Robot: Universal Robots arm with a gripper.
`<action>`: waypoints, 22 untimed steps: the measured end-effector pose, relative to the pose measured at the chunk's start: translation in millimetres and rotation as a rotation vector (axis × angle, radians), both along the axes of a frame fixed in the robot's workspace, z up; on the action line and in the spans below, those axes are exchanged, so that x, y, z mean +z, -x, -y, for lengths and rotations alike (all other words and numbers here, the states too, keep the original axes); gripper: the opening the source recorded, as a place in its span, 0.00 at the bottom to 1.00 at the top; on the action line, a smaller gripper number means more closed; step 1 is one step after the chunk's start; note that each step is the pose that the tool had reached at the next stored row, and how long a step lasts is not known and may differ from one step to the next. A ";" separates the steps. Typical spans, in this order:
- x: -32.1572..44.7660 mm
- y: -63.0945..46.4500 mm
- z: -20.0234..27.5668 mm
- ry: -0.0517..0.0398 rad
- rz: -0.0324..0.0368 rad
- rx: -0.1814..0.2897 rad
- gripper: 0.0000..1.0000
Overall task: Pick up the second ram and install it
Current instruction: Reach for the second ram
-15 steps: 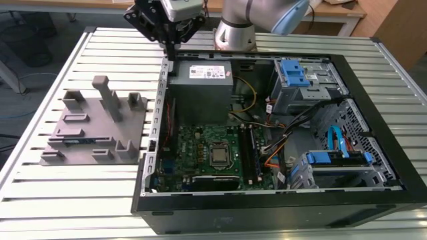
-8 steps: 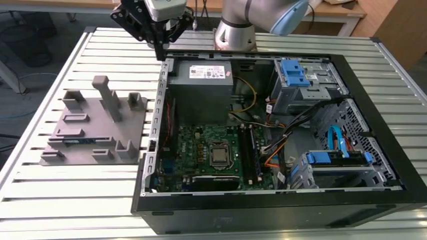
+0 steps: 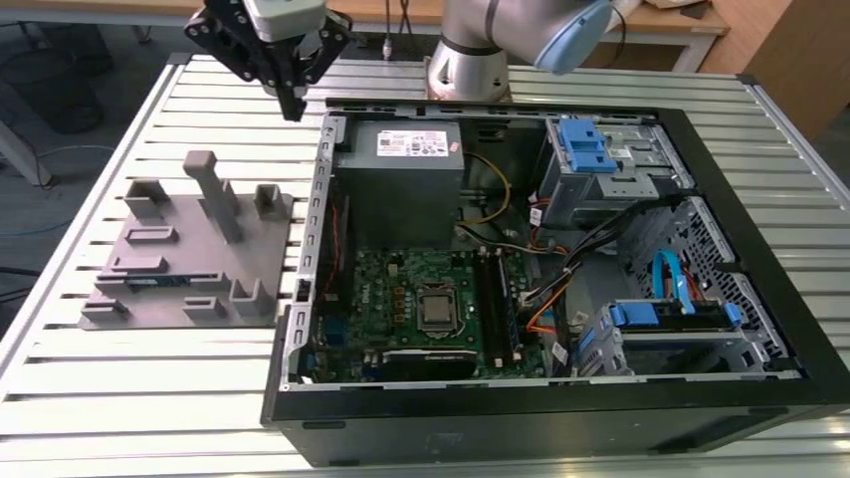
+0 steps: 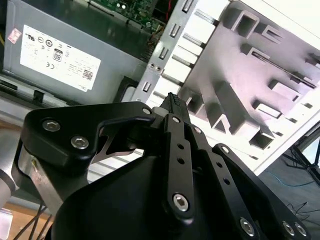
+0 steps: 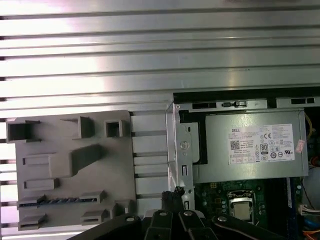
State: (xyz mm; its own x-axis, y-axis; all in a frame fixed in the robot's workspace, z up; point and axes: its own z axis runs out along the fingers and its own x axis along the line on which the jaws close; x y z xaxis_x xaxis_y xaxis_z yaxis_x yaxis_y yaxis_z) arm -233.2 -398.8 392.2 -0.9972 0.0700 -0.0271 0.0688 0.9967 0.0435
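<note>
Open desktop tower lying on its side on a slatted aluminium table [image 3: 133,398]. Nearest in the exterior view is the black wall of the computer case [image 3: 531,418]. Inside it lies the green motherboard [image 3: 398,279] with its square silver processor socket [image 3: 437,311] and, just beside the socket toward the exterior view's right, the long black memory slots [image 3: 503,299]. A blue drive caddy [image 3: 664,314] sits by the near corner on the exterior view's right. On the exterior view's left, just beside the case, stands a grey moulded parts fixture [image 3: 159,261]. The second ram [image 3: 153,283], a thin blue-green strip, stands on its long edge in a slot along the fixture's near edge, and shows the same way in the first wrist view [image 5: 60,201]; any print on it is too small to tell. Farther back in the case is the grey power supply [image 3: 398,189], which bears a white label [image 3: 414,143] of fine dark print, barcodes and certification marks, also seen in both wrist views [image 4: 60,59] [image 5: 262,145], with a small pink sticker [image 5: 300,146] beside it. Beyond the fixture, near the case's far corner on the exterior view's left, the gripper [image 3: 293,105] hangs raised above the table, well apart from the ram. Its black fingers [image 4: 180,145] are drawn together to a point, with nothing between them. Farthest back is the arm's silver base [image 3: 468,60].
</note>
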 end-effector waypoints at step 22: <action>-0.7 51.8 0.0 -0.0001 0.0001 0.000 0.11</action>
